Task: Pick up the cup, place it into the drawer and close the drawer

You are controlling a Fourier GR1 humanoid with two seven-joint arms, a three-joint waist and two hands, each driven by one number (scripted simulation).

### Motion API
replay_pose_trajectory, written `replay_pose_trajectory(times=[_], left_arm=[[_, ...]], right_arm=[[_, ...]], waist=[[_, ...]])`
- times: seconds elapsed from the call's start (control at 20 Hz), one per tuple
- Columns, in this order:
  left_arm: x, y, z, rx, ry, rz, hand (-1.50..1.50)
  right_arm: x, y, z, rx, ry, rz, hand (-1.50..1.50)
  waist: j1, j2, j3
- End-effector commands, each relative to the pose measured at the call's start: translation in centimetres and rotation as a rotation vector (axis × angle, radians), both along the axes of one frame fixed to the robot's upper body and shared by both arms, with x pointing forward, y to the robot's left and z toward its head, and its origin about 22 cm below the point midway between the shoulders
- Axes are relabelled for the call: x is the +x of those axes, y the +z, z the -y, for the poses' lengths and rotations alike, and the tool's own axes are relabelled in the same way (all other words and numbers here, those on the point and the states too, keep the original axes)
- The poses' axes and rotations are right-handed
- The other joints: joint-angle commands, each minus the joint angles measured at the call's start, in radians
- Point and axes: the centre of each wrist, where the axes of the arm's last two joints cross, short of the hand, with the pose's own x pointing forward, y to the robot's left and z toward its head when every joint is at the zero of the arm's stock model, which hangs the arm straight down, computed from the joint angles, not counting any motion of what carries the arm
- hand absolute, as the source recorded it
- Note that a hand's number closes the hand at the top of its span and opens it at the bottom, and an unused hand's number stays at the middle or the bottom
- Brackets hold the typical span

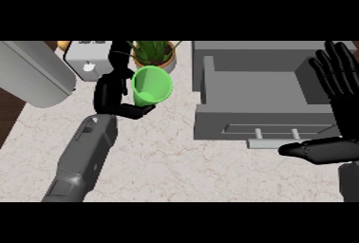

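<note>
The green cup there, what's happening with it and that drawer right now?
The robot's left hand has its fingers curled round the green cup, holding it tilted above the marble counter, left of the open grey drawer. Nothing shows inside the drawer. The right hand rests open at the view's right edge, beside the drawer. A potted plant stands behind the cup.

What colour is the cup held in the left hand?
Bright green, inside and out: the plastic cup shows best in the head view, held by the black left hand.
</note>
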Motion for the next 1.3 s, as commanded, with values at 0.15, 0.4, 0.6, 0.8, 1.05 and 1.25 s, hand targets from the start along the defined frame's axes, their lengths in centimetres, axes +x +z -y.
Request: replay_pose_trajectory(times=[0.15, 0.4, 0.6, 0.8, 1.05, 1.25], left_arm=[[2.4, 8.7, 6.7, 0.036, -0.128, 0.037, 1.5], [3.7, 16.0, 10.3, 0.09, -0.114, 0.022, 1.5], [3.9, 18.2, 12.8, 0.139, -0.072, 0.012, 1.5], [4.6, 22.7, 16.6, 0.207, -0.046, -0.088, 1.5], [5.3, 20.6, 17.7, 0.285, 0.028, -0.175, 1.5], [5.7, 18.7, 17.4, 0.348, 0.019, -0.265, 1.5]], right_arm=[[0.1, -0.1, 0.5, -0.005, -0.017, -0.004, -1.5], [-0.6, 0.7, 1.3, -0.001, -0.005, 0.001, -1.5], [1.2, -0.7, 0.2, 0.007, -0.024, 0.01, -1.5], [0.8, 0.0, 0.1, -0.002, 0.015, 0.026, -1.5], [1.3, 0.8, -1.5, 0.005, 0.04, 0.042, -1.5], [1.3, 1.1, 0.3, 0.005, 0.057, 0.057, -1.5]], waist=[[0.002, -0.003, 0.0], [-0.012, 0.001, 0.0], [-0.017, 0.008, 0.0], [-0.049, 0.013, 0.001], [-0.082, 0.023, 0.001], [-0.105, 0.029, 0.001]])
